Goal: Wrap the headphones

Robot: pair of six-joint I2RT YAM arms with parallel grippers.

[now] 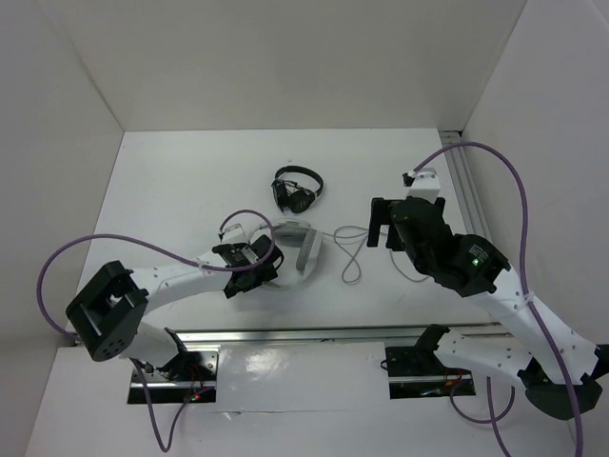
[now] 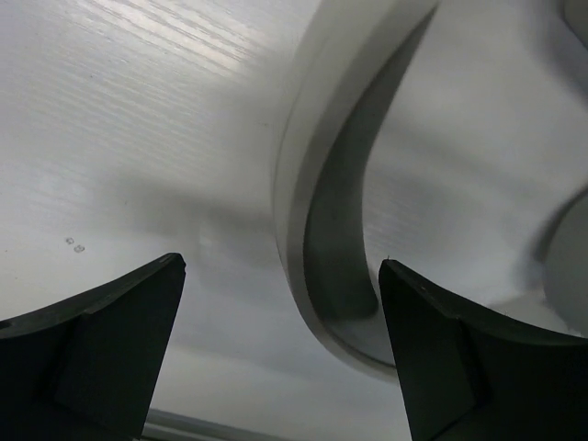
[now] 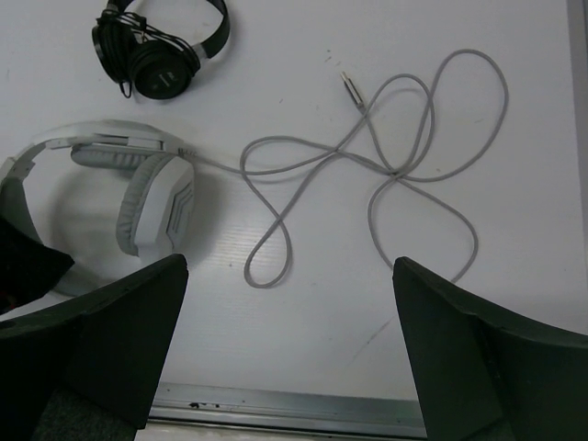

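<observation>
Headphones on bench: headband lies between open jaws of left arm; loose cable sprawls rightward beneath open jaws of right arm, the nearer.

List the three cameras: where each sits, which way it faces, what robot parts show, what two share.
Top external: above and behind the robot, facing down on the table; shows the left pincer at the white headphones and the right pincer to their right.
Left wrist: low over the table, facing the headband; its two open fingers show.
Right wrist: higher up, facing down at the cable; its two open fingers show.
Shared: top and right wrist both show the black headphones.
</observation>
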